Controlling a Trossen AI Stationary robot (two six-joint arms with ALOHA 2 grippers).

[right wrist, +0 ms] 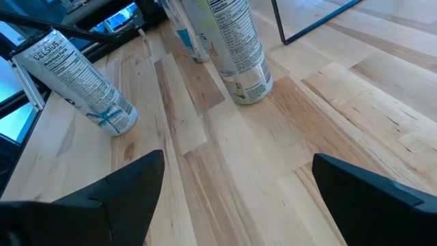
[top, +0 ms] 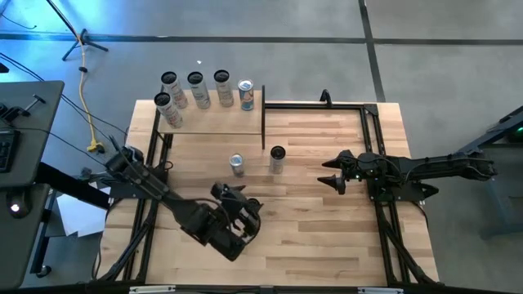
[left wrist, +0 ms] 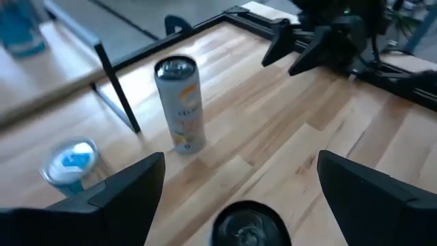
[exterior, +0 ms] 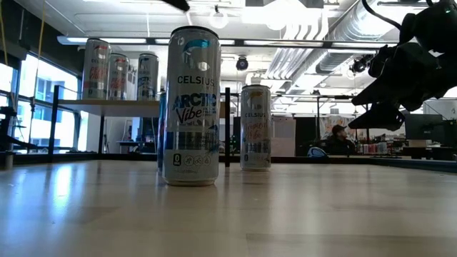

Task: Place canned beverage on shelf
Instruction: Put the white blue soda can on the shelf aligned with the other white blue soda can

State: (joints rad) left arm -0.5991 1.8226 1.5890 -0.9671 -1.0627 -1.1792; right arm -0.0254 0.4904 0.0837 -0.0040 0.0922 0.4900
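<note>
A Celsius Arctic Vibe can (exterior: 191,107) stands upright on the tabletop under my left gripper (top: 243,214). The gripper hides it in the high view, and its dark top (left wrist: 246,225) shows low between the open fingers in the left wrist view. In the low view the gripper sits just above the can, clear of it. Two more cans stand upright farther back, an orange-print one (top: 277,158) and a blue-topped one (top: 237,164). The shelf (top: 216,121), a pale board on black posts at the far left, carries several cans (top: 194,82). My right gripper (top: 333,181) is open and empty, hovering right of the centre.
A bare black metal frame (top: 327,104) runs along the far right of the table, and black rails run down both sides. The shelf's right post (top: 263,131) stands close to the two loose cans. A person (exterior: 335,135) sits in the room beyond the table.
</note>
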